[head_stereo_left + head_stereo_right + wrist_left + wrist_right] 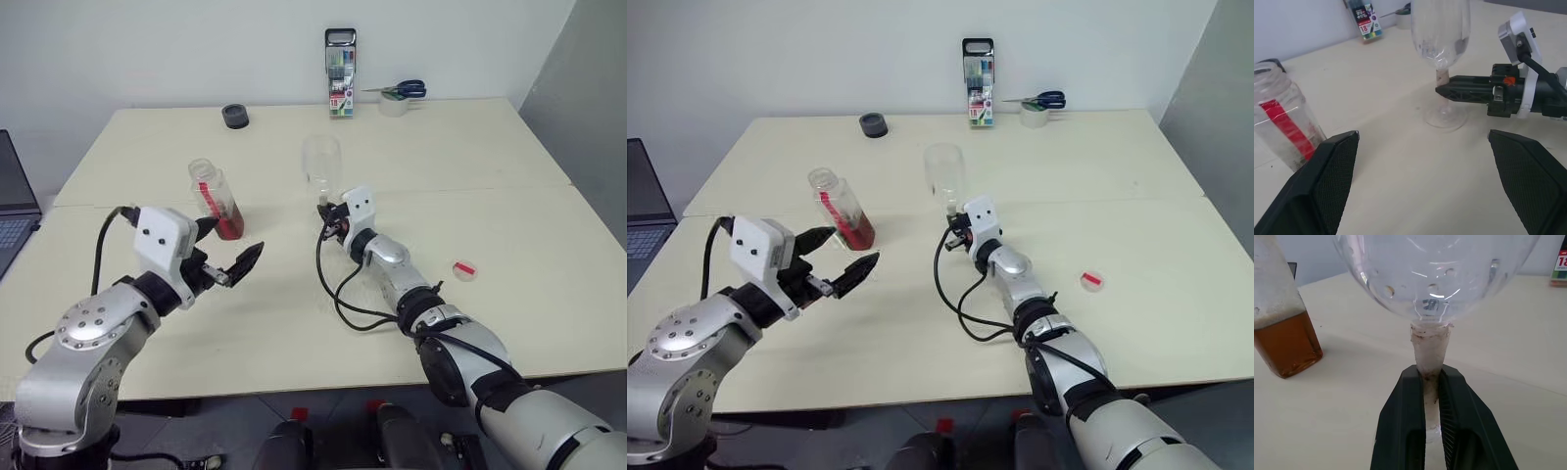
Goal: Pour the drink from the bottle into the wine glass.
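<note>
While the right gripper [1432,382] pinched the wine glass [321,166] by its stem at mid-table, the left gripper [227,253] hung spread beside the uncapped bottle [217,200], apparently needing next to grasp it for pouring.

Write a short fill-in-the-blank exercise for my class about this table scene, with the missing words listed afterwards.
1. The right tool is shut on the wine glass's ____.
2. The bottle stands upright with its cap ____.
3. The left tool, beside the bottle, is ____.
4. The wine glass's bowl holds ____ drink.

Missing words: stem; off; open; no
</note>
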Robot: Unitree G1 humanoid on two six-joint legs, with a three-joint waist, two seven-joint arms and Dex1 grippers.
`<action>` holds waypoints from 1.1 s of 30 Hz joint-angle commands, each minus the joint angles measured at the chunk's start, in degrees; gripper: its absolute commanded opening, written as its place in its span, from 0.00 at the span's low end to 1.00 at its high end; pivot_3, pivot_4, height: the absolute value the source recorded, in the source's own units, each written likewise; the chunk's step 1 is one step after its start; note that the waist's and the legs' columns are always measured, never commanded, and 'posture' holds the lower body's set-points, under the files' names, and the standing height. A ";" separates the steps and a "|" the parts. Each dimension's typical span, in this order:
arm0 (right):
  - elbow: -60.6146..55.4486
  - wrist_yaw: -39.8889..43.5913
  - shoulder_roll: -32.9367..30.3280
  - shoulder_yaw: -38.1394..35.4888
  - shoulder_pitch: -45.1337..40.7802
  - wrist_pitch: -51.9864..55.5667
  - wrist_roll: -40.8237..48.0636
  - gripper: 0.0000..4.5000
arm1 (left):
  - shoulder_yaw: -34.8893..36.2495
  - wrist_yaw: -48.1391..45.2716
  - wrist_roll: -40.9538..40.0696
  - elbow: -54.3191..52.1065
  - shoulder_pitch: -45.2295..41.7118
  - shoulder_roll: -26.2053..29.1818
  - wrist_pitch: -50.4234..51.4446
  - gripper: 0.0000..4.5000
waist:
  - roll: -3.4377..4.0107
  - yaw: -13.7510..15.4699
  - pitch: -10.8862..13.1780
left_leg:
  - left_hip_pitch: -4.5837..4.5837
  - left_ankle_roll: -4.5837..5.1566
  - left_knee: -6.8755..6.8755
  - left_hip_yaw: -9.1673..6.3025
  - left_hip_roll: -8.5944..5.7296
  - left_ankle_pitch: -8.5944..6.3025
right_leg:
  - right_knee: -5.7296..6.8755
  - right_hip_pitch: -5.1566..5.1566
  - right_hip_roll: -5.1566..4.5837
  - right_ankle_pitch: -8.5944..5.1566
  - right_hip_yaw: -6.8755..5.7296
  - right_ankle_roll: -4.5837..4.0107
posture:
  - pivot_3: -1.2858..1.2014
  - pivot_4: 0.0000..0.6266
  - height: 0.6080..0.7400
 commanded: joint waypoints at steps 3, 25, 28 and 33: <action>0.24 0.34 1.25 0.32 -0.34 -3.47 -1.77 0.03 | 2.20 1.37 -1.12 -3.61 1.88 -0.11 -0.69 1.00 | 0.00 0.00 0.00 | 0.00 0.00 -0.01 0.00 0.00 0.00 | 0.00 0.01 0.00 0.00 -0.01 0.00 | 0.52 0.24 1.00; 0.96 -3.00 2.79 3.06 6.08 -7.12 -8.02 0.03 | 1.45 0.31 -3.11 -1.55 1.58 1.40 -1.39 1.00 | -0.02 0.00 -0.04 | 0.06 -0.02 -0.01 -0.01 0.01 0.00 | -0.01 0.06 0.02 0.00 -0.03 0.00 | 0.52 0.24 1.00; 0.72 -2.00 2.53 3.17 6.42 -7.42 -8.10 0.31 | 0.85 0.27 -3.04 -1.09 0.92 1.44 -1.44 1.00 | -0.06 0.00 -0.06 | 0.06 -0.02 0.00 -0.01 0.01 -0.01 | -0.02 0.07 0.02 0.00 -0.03 0.00 | 0.52 0.24 1.00; 0.35 -1.67 1.85 2.89 6.87 -7.41 -8.14 0.71 | -0.09 0.10 -2.49 0.24 -0.26 1.37 -1.95 1.00 | -0.07 0.01 -0.07 | 0.06 -0.02 0.00 -0.02 0.00 0.00 | -0.01 0.08 0.02 0.00 -0.04 0.00 | 0.52 0.24 1.00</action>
